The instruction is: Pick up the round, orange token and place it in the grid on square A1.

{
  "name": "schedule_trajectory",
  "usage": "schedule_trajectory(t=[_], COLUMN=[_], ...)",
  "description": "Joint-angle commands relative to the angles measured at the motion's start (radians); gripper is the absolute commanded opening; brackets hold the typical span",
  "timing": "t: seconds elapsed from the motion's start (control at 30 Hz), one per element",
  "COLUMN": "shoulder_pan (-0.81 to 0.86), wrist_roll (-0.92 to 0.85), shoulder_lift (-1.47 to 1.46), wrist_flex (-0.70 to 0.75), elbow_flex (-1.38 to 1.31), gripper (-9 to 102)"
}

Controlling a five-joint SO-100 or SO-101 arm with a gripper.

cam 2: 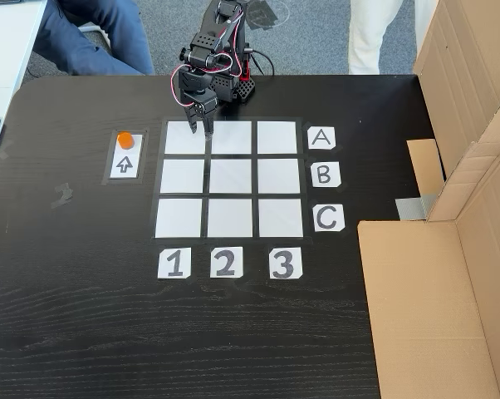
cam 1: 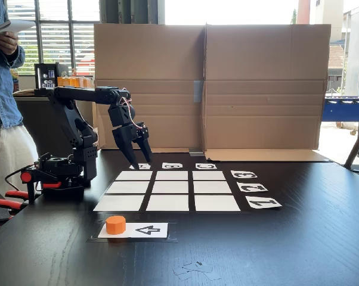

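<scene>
Token: the small bright orange cylinder token (cam 1: 115, 224) (cam 2: 125, 138) stands on the end of a white paper card with a black arrow (cam 1: 145, 230) (cam 2: 125, 163), just beside the grid.
Grid: the three-by-three grid of white paper squares (cam 1: 170, 190) (cam 2: 230, 178) lies on the black wooden tabletop (cam 1: 299, 238) (cam 2: 84, 299).
Square A1: the white corner square A1 (cam 2: 184, 138) is bare.
Tool: the black two-finger tool (cam 1: 142, 162) (cam 2: 207, 132) points down over the grid's A row, near A1, empty; its jaws are parted.
Backdrop: brown cardboard wall (cam 1: 227, 83).
</scene>
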Motion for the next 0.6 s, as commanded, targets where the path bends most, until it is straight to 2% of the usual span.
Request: schedule_trajectory(t=[0.0,0.57], shoulder_pan=[0.006,0.006], wrist_roll=[-0.009,-0.009], shoulder_lift=[-0.002,-0.015], wrist_flex=[0.003,0.003], elbow_flex=[-0.035,-0.04], gripper=[20,20])
